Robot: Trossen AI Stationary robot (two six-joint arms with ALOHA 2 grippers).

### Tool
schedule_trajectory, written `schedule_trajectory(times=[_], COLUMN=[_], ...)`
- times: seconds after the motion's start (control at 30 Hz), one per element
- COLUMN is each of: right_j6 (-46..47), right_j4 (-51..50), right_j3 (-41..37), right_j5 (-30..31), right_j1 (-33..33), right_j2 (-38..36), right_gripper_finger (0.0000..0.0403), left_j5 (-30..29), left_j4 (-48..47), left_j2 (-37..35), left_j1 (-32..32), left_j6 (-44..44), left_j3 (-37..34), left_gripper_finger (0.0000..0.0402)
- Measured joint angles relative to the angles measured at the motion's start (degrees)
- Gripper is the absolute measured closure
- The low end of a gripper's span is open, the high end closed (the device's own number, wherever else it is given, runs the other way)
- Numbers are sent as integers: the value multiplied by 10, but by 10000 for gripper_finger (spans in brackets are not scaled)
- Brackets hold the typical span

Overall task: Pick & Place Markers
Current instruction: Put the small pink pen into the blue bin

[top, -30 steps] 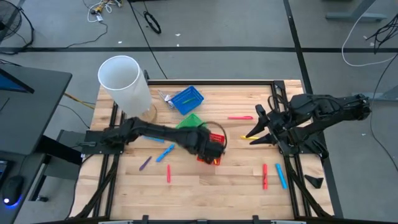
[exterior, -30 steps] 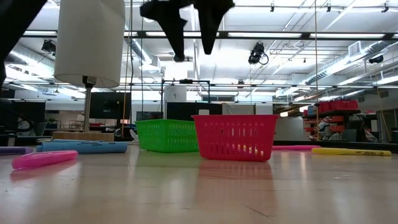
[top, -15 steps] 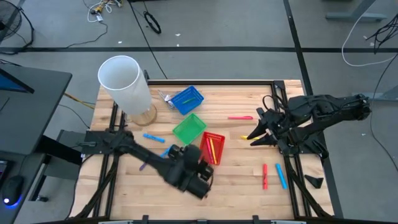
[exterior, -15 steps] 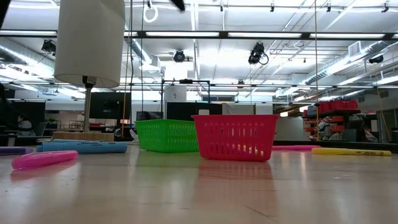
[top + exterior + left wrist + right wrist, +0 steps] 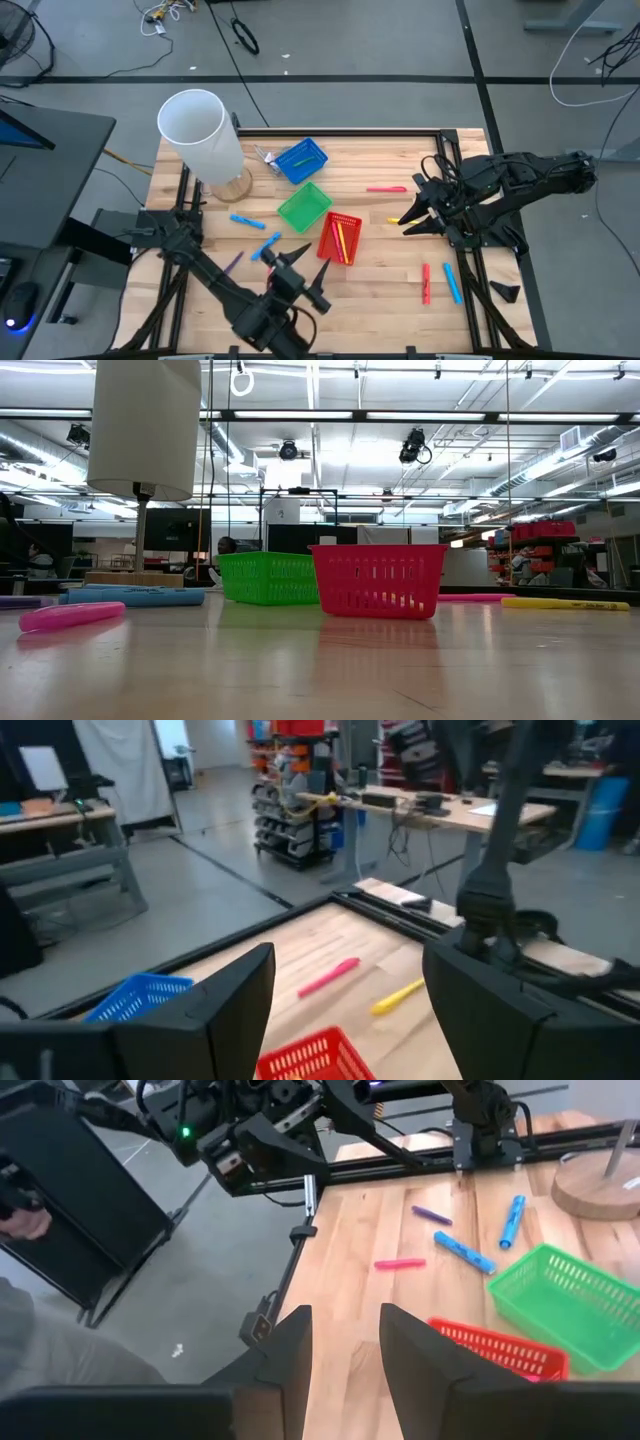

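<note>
while the left gripper [image 5: 300,272] hangs with its fingers spread wide and empty near the front edge of the wooden table [image 5: 380,290], the step in hand looks like a reach for the next loose marker, judged from how things lie.

nearest row, high view: a purple marker [image 5: 232,263] at 9 o'clock of that gripper, a blue marker [image 5: 266,246] at 11 o'clock, and at the front right a red marker [image 5: 426,283] beside a second blue marker [image 5: 452,281].

mid table: red basket [image 5: 339,239], a square of rigid plastic mesh, with red and yellow markers lying inside it. green basket [image 5: 304,206] touches it at 10 o'clock; another blue marker [image 5: 241,221] lies at 9 o'clock of the green one.

right side: right gripper [image 5: 418,203] is parked at the table's right edge, fingers a little apart, holding nothing. a yellow marker [image 5: 399,220] lies just under it, a pink marker [image 5: 386,188] at 10 o'clock of it.

far edge: blue basket [image 5: 300,160], and a tall smooth white cylinder [image 5: 200,138] on a round wooden base.

next move, as a guess: lower over one thin, smooth stick, square the fingers across it, close. such sticks roll easily on planks.
</note>
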Motion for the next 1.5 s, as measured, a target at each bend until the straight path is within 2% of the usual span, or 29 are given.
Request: schedule_trajectory(times=[0.1, 0.2, 0.37, 0.5, 0.57, 0.67, 0.83, 0.97, 1.17, 1.27, 1.4, 1.5], right_j6=[-12, -24, -53, -40, -38, -41, -43, -45, -82, -96, -119, -129], right_j4=[0, 0, -5, -8, -8, -7, -8, -7, -7, -7, -7, -7], right_j3=[0, 0, 0, 0, 0, 0, 0, 0, 0, 0, 0, 0], right_j5=[0, 0, 1, 29, 43, 63, 80, 81, 82, 81, 81, 81], right_j1=[0, 0, 0, 0, 0, 0, 0, 0, 0, 0, 0, 0], right_j2=[1, 3, 6, 9, 10, 13, 17, 17, 17, 17, 17, 17], right_gripper_finger=[282, 282, 282, 282, 282, 282, 282, 282, 282, 282, 282, 282], left_j5=[28, 65, 79, 59, 46, 41, 48, 128, 284, 385, 506, 565], left_j4=[0, 0, 1, 0, 0, 0, 1, 5, 1, 2, 7, 7], left_j2=[-6, -20, -51, -84, -113, -171, -276, -322, -340, -340, -340, -340], left_j1=[-1, -2, -7, -13, -16, -23, -36, -38, -21, -15, -8, 5], left_j6=[13, 81, 194, 223, 225, 197, 50, -37, -192, -259, -291, -319], left_j3=[0, 0, 0, -15, -50, -140, -315, -408, -492, -515, -523, -523], left_gripper_finger=[140, 140, 140, 140, 140, 140, 140, 140, 140, 140, 140, 140])
